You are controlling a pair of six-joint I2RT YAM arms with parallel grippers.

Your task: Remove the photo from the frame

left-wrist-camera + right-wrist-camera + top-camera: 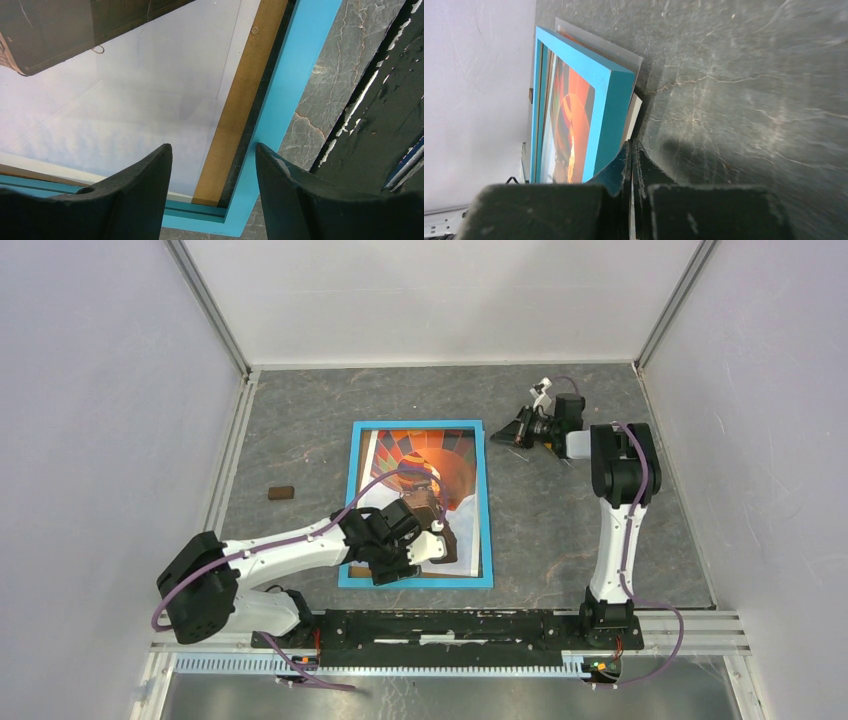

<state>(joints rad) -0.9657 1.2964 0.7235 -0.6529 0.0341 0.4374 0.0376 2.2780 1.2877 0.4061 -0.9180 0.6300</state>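
Note:
The blue-bordered frame lies face up in the middle of the table with the balloon photo showing inside it. My left gripper hovers open over the frame's near left corner. In the left wrist view its open jaws straddle the blue border, a brown backing strip and the pale sky of the photo. My right gripper is at the frame's far right corner. In the right wrist view it is shut against a thin pale sheet that sticks out beside the frame.
A small brown block lies on the table left of the frame. A greyish sheet juts past the frame's far corner. The black base rail runs along the near edge. Side walls close in the table.

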